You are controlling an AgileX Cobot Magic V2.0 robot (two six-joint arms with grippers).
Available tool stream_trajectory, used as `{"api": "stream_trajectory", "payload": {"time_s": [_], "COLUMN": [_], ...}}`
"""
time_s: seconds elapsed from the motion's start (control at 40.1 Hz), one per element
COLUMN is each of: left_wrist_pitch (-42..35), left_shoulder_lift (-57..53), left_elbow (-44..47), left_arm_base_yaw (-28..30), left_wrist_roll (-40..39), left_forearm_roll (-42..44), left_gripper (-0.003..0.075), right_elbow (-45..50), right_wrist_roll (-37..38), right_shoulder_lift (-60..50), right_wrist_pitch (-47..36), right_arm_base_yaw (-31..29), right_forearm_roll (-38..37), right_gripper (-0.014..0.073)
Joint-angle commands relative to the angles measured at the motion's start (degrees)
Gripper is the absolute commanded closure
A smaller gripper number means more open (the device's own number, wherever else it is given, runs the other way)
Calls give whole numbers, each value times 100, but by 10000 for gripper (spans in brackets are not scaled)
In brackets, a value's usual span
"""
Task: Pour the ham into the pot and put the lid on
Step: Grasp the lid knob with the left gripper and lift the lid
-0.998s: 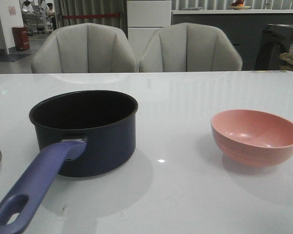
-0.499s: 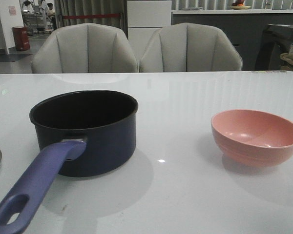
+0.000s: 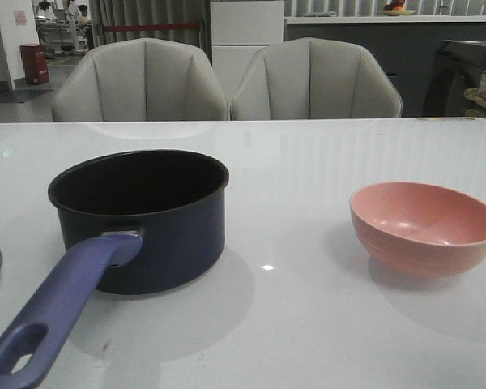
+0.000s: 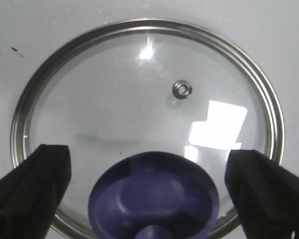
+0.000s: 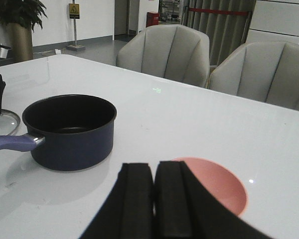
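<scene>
Hovering left gripper (image 4: pixel 149 199): jaws spread wide, straddling the lid's knob (image 4: pixel 154 196) without touching.
Lid (image 4: pixel 139 114): lying flat on the bench (image 3: pixel 308 162).
Right gripper (image 5: pixel 153 199): fingers pressed together, holding nothing, on the near side of the pink bowl (image 3: pixel 425 227).
Pot (image 3: pixel 142 215): sitting uncovered, left of the bowl.

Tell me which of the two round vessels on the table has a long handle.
The dark navy pot, left of the pink bowl; its purple-blue handle points toward the camera. The bowl has no handle.
</scene>
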Motion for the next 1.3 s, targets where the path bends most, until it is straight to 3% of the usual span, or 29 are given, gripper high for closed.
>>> {"api": "stream_trajectory", "payload": {"time_s": [0.0,0.699,0.799,1.123,1.273], "left_wrist_pitch": [90,391,391,391,391], "left_shoulder_lift": [-137,237,226,226,226], "left_elbow": [-151,-151,-151,-151,-151], "left_arm_base_yaw": [6,6,6,-8,-8], "left_wrist_roll": [7,40,40,40,40], "left_forearm_roll": [-80,-135,-163,-243,-254], "left_gripper": [70,88,171,596,607], "right_elbow": [-148,-148,-148,-148,-148], "right_wrist_roll": [-34,-34,-34,-34,-34], "right_shoulder_lift": [58,58,58,58,58], "right_wrist_pitch": [-349,-349,-349,-349,-349], "right_arm_base_yaw": [9,9,9,9,9], "right_forearm_roll": [107,107,107,107,107], "right_gripper": [436,436,436,436,436]}}
